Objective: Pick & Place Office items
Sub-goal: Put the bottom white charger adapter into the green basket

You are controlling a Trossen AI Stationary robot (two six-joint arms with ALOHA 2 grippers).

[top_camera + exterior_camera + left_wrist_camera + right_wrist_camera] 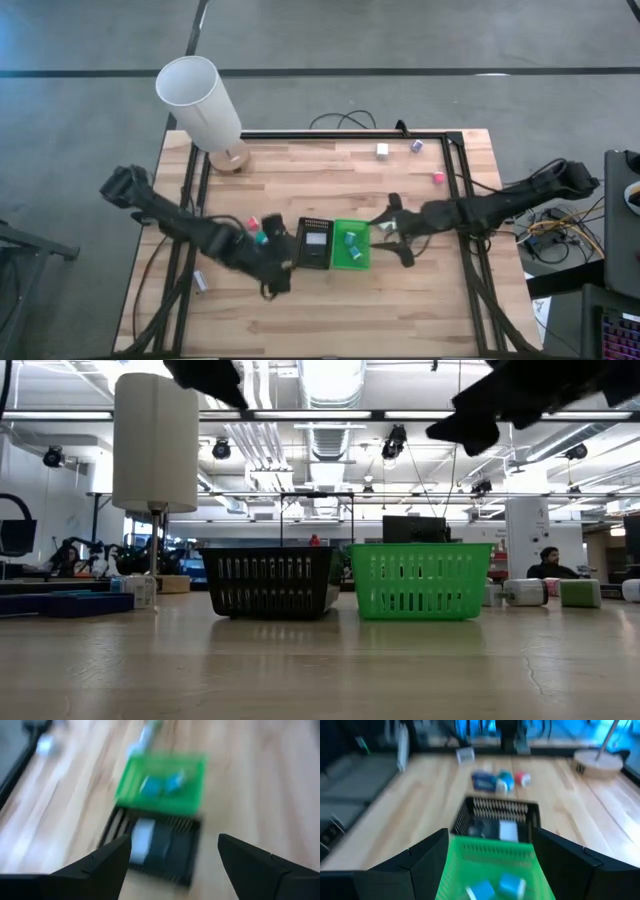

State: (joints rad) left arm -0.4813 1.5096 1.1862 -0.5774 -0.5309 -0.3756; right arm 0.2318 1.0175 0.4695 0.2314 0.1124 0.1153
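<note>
Judging from how things lie, stands roughly midway: some office items already sorted, several yet to collect.

Sitting side by side at the middle of the desk [300, 320], touching: a black basket [300, 246] and a green basket [366, 246]. Holds two teal blocks [351, 240] in the green one, lying close together on its floor. Holds a white block [508, 830] in the black one, beside something flat and dark that cannot be made out for certain.

Left loose on the bare wood: a white block [382, 150] and a purple block [417, 146] near the far edge, a pink block [438, 178] a little nearer on the right side, and a reddish block [253, 221] with a teal block [262, 238] just beside the black basket on its left. Well apart from either basket, those first three; probably the longest reaches to come.

Hovering near the front left corner of the black basket: the left pincer [175, 840], spread wide, pinching nothing. Hovering just right of the green basket, facing across both baskets: the right pincer [490, 837], likewise spread and empty, so seemingly between picks and not carrying anything.
</note>
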